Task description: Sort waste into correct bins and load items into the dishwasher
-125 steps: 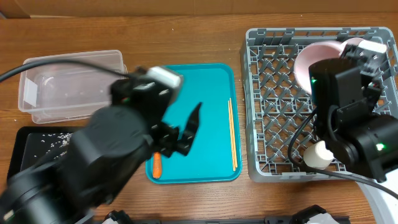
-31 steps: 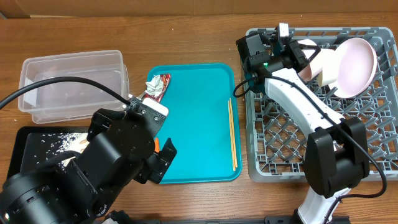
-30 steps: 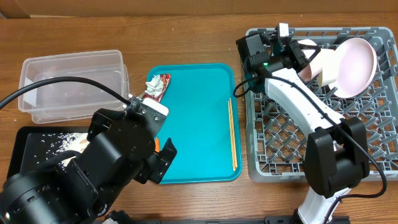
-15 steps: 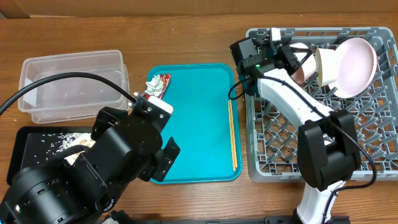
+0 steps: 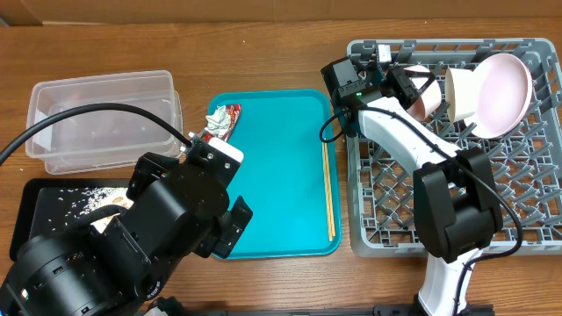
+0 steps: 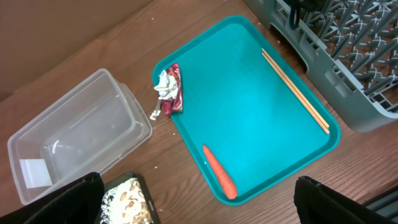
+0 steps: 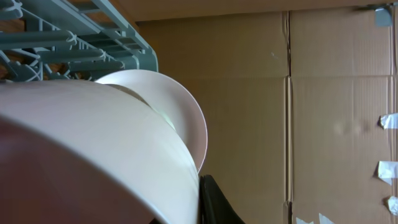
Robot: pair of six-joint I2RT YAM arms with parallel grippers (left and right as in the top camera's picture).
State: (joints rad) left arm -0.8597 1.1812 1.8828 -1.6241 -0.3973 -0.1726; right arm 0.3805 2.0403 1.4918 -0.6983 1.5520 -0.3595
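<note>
Peering from the left wrist, I see the small orange carrot (image 6: 219, 172) on the teal tray (image 6: 249, 93), covered overhead; left gripper (image 6: 199, 202) gapes wide, right gripper (image 5: 407, 82) I cannot tell

My left arm (image 5: 132, 237) is bulky black, capped by a white block (image 5: 224, 151), with a thick black cable (image 5: 79, 118). My right arm (image 5: 413, 140) has white links, black joints and a green light (image 5: 356, 90). My left gripper (image 6: 199, 202) has black fingers.

Teal tray (image 6: 249, 106) lies open between wrapper (image 6: 169, 92), carrot (image 6: 219, 172) and chopsticks (image 6: 295, 91); bowls (image 5: 496, 83) crowd the rack (image 5: 527, 202) along its back.
</note>
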